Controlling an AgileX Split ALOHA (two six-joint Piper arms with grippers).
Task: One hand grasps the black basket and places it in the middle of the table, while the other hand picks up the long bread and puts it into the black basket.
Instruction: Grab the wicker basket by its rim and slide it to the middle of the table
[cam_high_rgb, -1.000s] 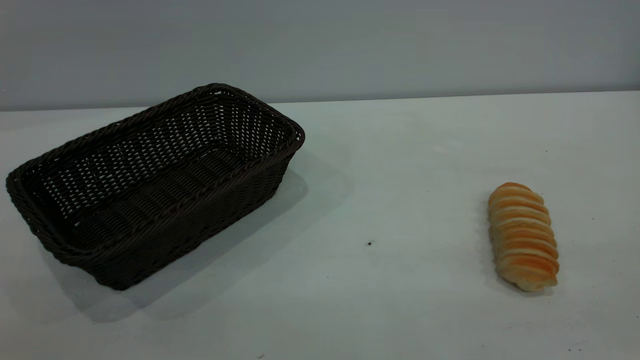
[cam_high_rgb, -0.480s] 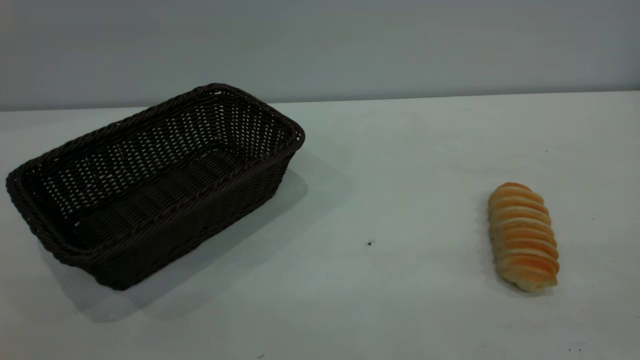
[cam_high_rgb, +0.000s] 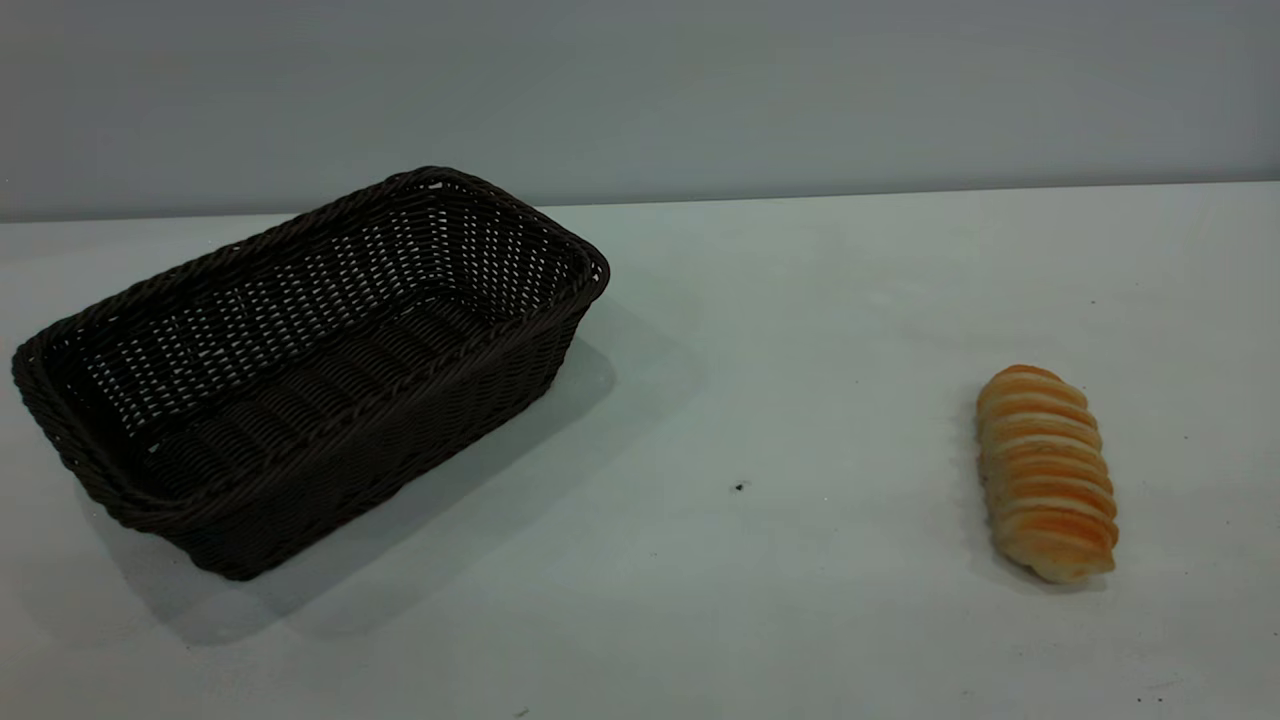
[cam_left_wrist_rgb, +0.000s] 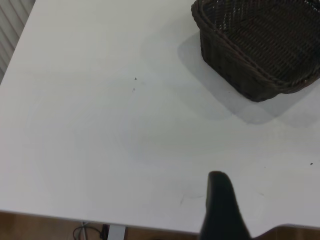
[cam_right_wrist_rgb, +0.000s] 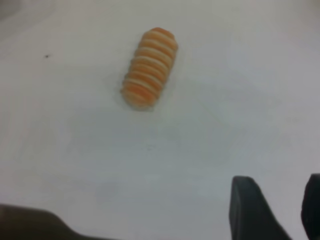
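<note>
The black basket (cam_high_rgb: 300, 370) stands empty on the left of the white table (cam_high_rgb: 760, 330), set at an angle; one corner of it shows in the left wrist view (cam_left_wrist_rgb: 260, 45). The long bread (cam_high_rgb: 1048, 472) lies on the table at the right, and shows in the right wrist view (cam_right_wrist_rgb: 149, 68). Neither gripper shows in the exterior view. My left gripper (cam_left_wrist_rgb: 270, 195) hovers over bare table short of the basket; only one dark finger (cam_left_wrist_rgb: 220, 205) shows, with a wide gap beside it. My right gripper (cam_right_wrist_rgb: 279, 181) is open and empty, over bare table short of the bread.
A grey wall (cam_high_rgb: 640, 90) runs behind the table. A tiny dark speck (cam_high_rgb: 739, 487) lies between basket and bread. The table's near edge (cam_left_wrist_rgb: 100, 220) shows in the left wrist view.
</note>
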